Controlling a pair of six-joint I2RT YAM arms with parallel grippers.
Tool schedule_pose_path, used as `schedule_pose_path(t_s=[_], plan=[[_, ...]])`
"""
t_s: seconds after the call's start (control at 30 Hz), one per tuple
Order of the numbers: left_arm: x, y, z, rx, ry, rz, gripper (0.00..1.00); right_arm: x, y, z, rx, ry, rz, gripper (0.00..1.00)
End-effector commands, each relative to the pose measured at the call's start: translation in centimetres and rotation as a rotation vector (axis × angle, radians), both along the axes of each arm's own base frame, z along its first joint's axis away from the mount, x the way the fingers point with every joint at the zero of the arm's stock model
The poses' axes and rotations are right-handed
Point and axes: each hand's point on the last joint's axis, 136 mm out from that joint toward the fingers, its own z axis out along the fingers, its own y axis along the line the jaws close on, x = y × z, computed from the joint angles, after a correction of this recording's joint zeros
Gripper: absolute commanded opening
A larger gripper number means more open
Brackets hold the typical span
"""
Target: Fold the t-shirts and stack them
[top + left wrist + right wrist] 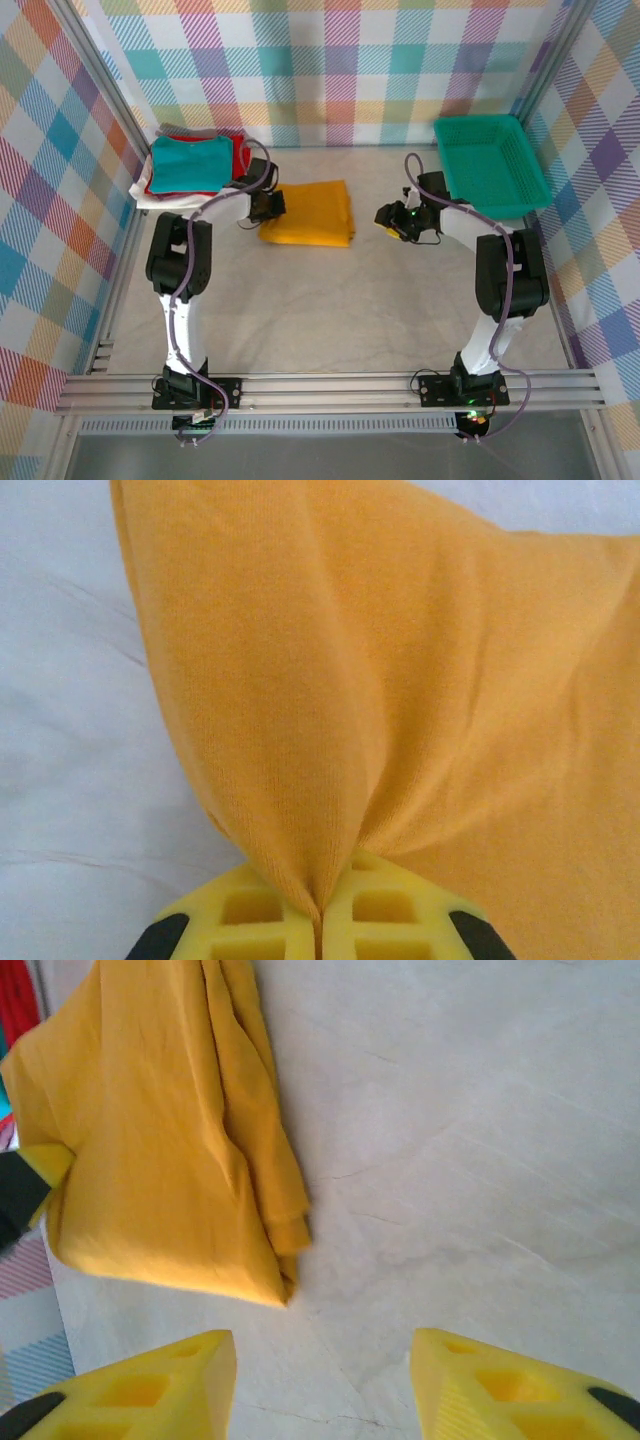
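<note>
Left gripper (268,205), its arm reaching in just right of the stack of folded tees (190,165) at the far left of the worktop (330,300), is clamped on the edge of the mustard-yellow tee (310,212), which lies folded mid-worktop and, I judge, only needs stacking, while the right gripper (388,217) hovers beside it, jaws apart and empty.

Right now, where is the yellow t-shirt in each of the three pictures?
Top external: the yellow t-shirt lies folded mid-table, between the two arms.
Left wrist: across the top and right, a fold pinched in the left pincer at the bottom.
Right wrist: upper left, beyond the open right pincer.
Shared landmark: the left pincer, at the shirt's left edge from above and at the left edge of the right wrist view.
</note>
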Motion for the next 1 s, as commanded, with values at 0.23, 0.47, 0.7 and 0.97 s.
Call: schedule_pose_path(t_s=[0.23,0.47,0.7,0.97], plan=[[2.1,4.2,10.6,0.232,-0.229,-0.203,0.0,-0.9,8.0,8.4,0.168,-0.36,0.306,0.72],[3.6,6.7,13.7,0.299,-0.299,-0.257,0.0,-0.3,10.2,9.1,0.229,-0.359,0.329,0.73],[7.5,9.6,16.7,0.369,-0.359,-0.244,0.0,-0.2,10.8,8.6,0.225,-0.34,0.336,0.74],[11.2,14.3,21.5,0.312,-0.452,-0.171,0.0,-1.7,12.9,9.2,0.189,-0.372,0.427,0.81]])
